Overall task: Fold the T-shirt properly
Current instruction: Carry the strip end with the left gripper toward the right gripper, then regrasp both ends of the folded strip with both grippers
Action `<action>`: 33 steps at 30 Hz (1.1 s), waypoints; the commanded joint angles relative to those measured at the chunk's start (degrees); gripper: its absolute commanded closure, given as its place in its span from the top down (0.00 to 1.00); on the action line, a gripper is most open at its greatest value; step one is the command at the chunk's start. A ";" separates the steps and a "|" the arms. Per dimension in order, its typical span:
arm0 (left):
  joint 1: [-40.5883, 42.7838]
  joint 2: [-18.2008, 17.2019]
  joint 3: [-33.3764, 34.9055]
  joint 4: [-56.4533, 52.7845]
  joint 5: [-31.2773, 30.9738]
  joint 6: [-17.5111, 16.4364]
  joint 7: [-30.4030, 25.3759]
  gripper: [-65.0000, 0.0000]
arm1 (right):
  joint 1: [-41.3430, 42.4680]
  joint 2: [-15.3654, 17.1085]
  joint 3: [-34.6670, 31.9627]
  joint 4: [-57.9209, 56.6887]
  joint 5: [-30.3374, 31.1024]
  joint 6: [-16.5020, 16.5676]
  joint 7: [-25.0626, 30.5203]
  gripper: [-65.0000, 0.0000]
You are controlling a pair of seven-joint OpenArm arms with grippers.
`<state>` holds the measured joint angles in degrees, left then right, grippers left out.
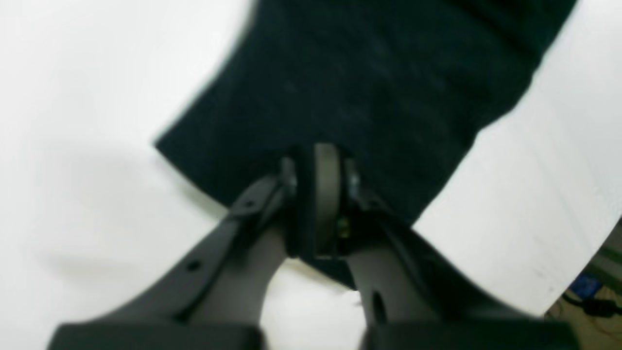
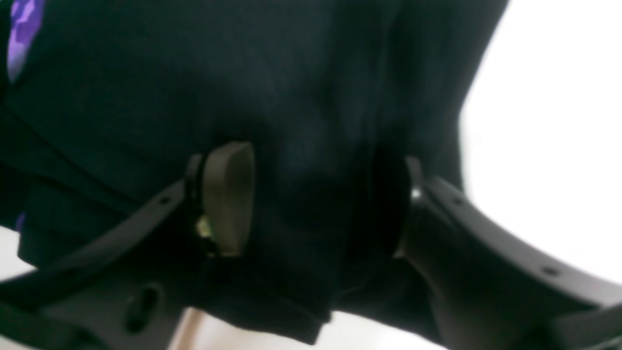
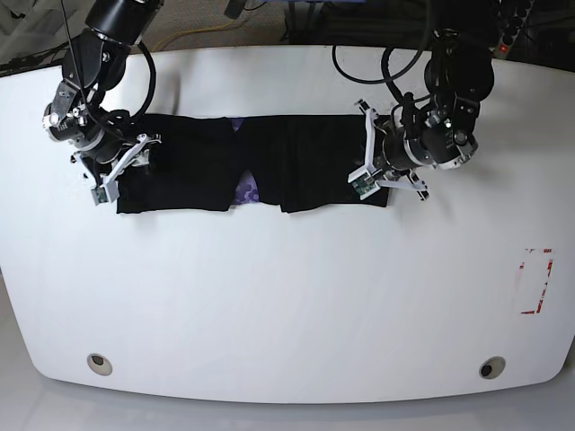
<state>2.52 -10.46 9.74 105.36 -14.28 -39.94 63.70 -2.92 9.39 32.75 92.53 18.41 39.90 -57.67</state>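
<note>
Upper left of the base view: your right gripper (image 3: 115, 172), jaws wide, straddles the shirt's (image 3: 193, 166) end fold. The shirt lies in a band across the upper middle of the white surface (image 3: 287, 296). Upper right: your left gripper (image 3: 370, 153), jaws clamped shut on the shirt's edge.

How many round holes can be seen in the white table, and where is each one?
2. One round hole is near the table's front edge on the base view's left; the other is near the front edge on the right. The T-shirt may hide others.
</note>
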 commanded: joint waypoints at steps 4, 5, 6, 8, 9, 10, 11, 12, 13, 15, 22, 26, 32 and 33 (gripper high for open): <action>1.92 0.48 -0.37 -0.17 2.81 -0.06 -5.28 0.02 | 5.51 1.03 6.41 4.83 1.15 0.10 -6.02 0.82; 2.35 0.48 -0.99 -0.26 2.99 -0.06 -6.25 0.02 | 7.18 1.29 8.61 4.30 1.15 0.10 -7.96 0.84; 2.71 0.66 -1.96 -0.53 2.99 -0.06 -6.95 0.02 | 8.41 1.47 10.10 3.25 1.15 0.10 -9.28 0.86; 2.97 0.74 -3.80 -1.49 2.99 -0.06 -7.75 0.02 | 10.43 1.73 12.83 0.26 1.15 0.10 -10.95 0.86; 2.97 0.74 -4.86 -2.20 2.90 -0.06 -7.83 0.02 | 11.58 2.35 14.24 -1.94 1.15 0.10 -11.56 0.86; 2.97 0.83 -5.74 -2.55 2.90 -0.06 -7.83 0.02 | 12.46 3.23 15.38 -4.14 1.15 0.10 -12.00 0.86; 2.88 1.18 -6.53 -2.72 2.90 -0.06 -7.83 0.02 | 13.07 3.76 16.26 -5.98 1.23 0.10 -12.44 0.85; 2.88 1.89 -7.94 -2.46 2.90 -0.06 -7.83 0.02 | 13.78 4.37 17.31 -8.62 1.23 0.10 -13.14 0.85; 2.88 2.24 -9.08 -2.46 2.81 -0.06 -7.83 0.02 | 14.04 4.72 17.75 -10.29 1.32 0.10 -13.58 0.85; 2.88 2.50 -11.19 -2.46 2.81 -0.06 -7.75 0.02 | 14.13 5.43 18.10 -13.37 3.26 0.10 -14.02 0.85; 2.88 3.12 -13.39 -5.10 2.72 -0.06 -8.01 0.02 | 11.31 6.39 18.02 -21.89 15.56 0.10 -13.85 0.85; 2.71 4.52 -13.65 -7.21 2.72 -0.06 -8.10 0.02 | 11.05 6.22 17.93 -24.97 18.29 0.10 -13.67 0.85; 2.71 5.84 -13.83 -7.38 2.72 -0.06 -8.10 0.02 | 10.87 4.72 13.97 -23.39 18.55 0.10 -14.02 0.85; 2.71 5.93 -13.83 -7.38 2.81 -0.06 -8.10 0.02 | 10.43 4.55 13.27 -22.69 18.55 0.10 -14.02 0.85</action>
<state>5.89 -4.97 -4.01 97.17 -10.96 -39.92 56.73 7.81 14.11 47.55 68.10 38.22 40.51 -69.58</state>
